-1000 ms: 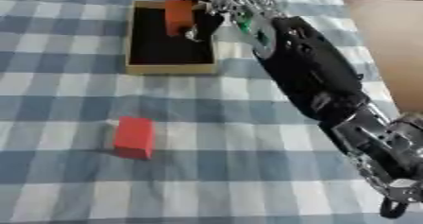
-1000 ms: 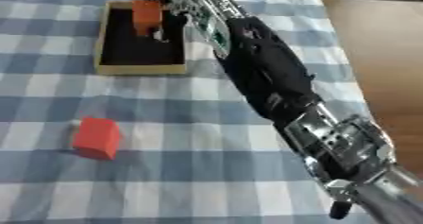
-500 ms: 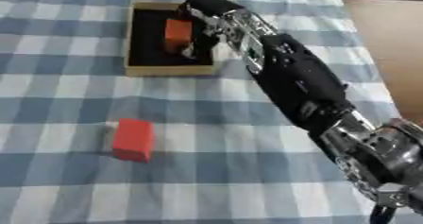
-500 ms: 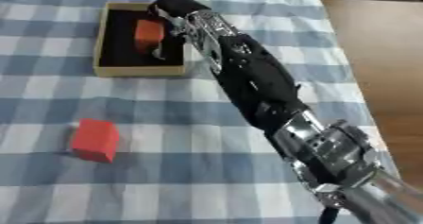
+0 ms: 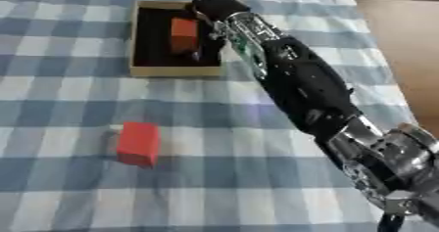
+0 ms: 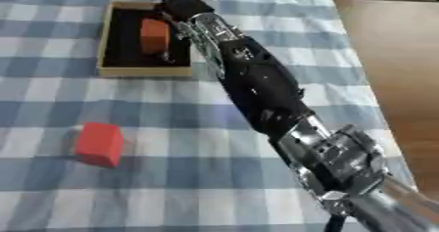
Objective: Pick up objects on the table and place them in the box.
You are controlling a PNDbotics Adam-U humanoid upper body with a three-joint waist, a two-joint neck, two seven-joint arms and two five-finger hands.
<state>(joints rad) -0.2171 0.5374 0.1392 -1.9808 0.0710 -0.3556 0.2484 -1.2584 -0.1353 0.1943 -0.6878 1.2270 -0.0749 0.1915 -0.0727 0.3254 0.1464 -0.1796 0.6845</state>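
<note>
Blue and white checked cloth (image 5: 77, 104) covers the table, with bare brown wood showing along the right side. At the far end sits a shallow box (image 5: 146, 70) with tan walls and a dark inside. An orange block (image 5: 182, 34) lies inside it, toward the right wall. The right hand (image 5: 214, 7) reaches in from the lower right on a long black and silver arm (image 5: 300, 84) and hangs over the box's right edge, just beside the orange block; whether it touches the block cannot be told. The hand looks bunched and dark, and the pictures do not show whether its fingers are apart or together. A red block (image 5: 139, 143) rests on the cloth nearer the robot, left of the arm and well apart from both the hand and the box.
</note>
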